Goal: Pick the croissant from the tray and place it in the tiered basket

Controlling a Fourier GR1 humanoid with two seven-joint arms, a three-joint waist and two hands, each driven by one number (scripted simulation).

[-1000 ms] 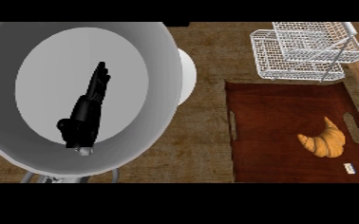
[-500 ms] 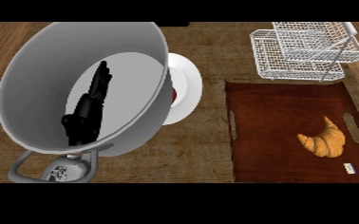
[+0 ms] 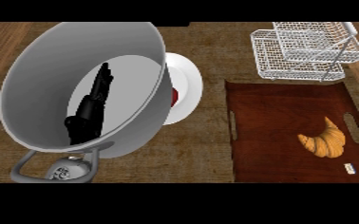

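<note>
The golden croissant [image 3: 326, 140] lies on the dark brown tray [image 3: 273, 123] at the right, near the tray's right side. Beyond the tray's far edge stands the white wire tiered basket [image 3: 301, 52], at the upper right. My left hand [image 3: 88, 111] shows as a black shape at the left, inside the outline of a large grey pot, with its fingers straight and pointing up; it holds nothing. It is far from the croissant. My right hand appears nowhere in the view.
A large grey pot [image 3: 144, 47] with a handle [image 3: 28, 166] fills the left side. Behind it a white plate [image 3: 188, 83] carries something red [image 3: 174, 96]. A small white item [image 3: 348, 169] sits at the tray's near right corner. Wooden counter lies between pot and tray.
The pot now shows its side wall instead of a flat disc, and the white plate with the red item has come out from behind it. Croissant, tray and basket have stayed put.
</note>
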